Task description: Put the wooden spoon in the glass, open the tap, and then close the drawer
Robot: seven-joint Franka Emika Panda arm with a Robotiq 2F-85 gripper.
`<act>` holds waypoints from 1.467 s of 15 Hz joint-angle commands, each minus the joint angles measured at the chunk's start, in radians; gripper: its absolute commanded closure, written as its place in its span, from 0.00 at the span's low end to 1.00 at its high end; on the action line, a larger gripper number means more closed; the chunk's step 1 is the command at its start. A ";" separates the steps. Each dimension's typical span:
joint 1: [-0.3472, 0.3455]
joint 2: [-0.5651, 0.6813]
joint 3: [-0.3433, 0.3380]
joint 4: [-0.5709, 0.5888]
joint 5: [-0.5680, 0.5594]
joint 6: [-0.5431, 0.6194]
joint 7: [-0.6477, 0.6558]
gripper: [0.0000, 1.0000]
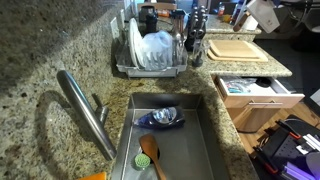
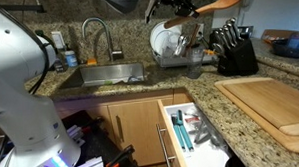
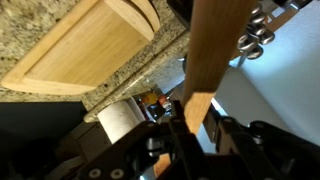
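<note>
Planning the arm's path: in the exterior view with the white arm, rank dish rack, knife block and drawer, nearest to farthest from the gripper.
1. Dish rack, just below the gripper holding the spoon.
2. Knife block, off to the right.
3. Drawer, open, low in the foreground.

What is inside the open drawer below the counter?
The drawer holds a few small utensils, some bluish-green, on a pale floor. Its rear part lies under the counter and cannot be seen.

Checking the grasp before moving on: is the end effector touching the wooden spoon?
Touching. In the wrist view, the handle of the wooden spoon sits clamped in the end effector.
</note>
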 commanded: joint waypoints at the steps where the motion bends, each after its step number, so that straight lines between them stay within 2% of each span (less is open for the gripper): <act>1: -0.024 0.024 0.019 0.028 -0.015 0.027 0.032 0.75; 3: -0.025 0.091 0.012 0.071 -0.011 0.068 0.035 0.75; 4: -0.025 0.118 0.007 0.083 -0.011 0.074 0.035 0.94; 5: -0.103 0.079 0.052 0.117 -0.156 0.091 0.183 0.94; 6: -0.139 0.066 0.075 0.141 -0.253 0.112 0.257 0.94; 9: -0.197 0.053 0.139 0.233 -0.505 0.091 0.453 0.94; 11: -0.204 0.071 0.188 0.301 -0.676 0.025 0.580 0.94; 12: -0.103 0.133 0.131 0.351 -0.662 -0.059 0.483 0.94; 13: -0.072 0.161 0.132 0.377 -0.706 -0.138 0.471 0.94; 14: -0.125 0.083 0.138 0.300 -0.622 -0.042 0.451 0.94; 15: -0.108 0.094 0.138 0.318 -0.627 -0.067 0.449 0.75; 18: -0.109 0.096 0.138 0.308 -0.626 -0.064 0.447 0.75; 19: -0.111 0.096 0.138 0.306 -0.626 -0.064 0.447 0.94; 20: -0.052 0.105 0.125 0.373 -0.685 -0.184 0.447 0.94; 22: 0.010 0.163 0.123 0.397 -0.785 -0.308 0.446 0.94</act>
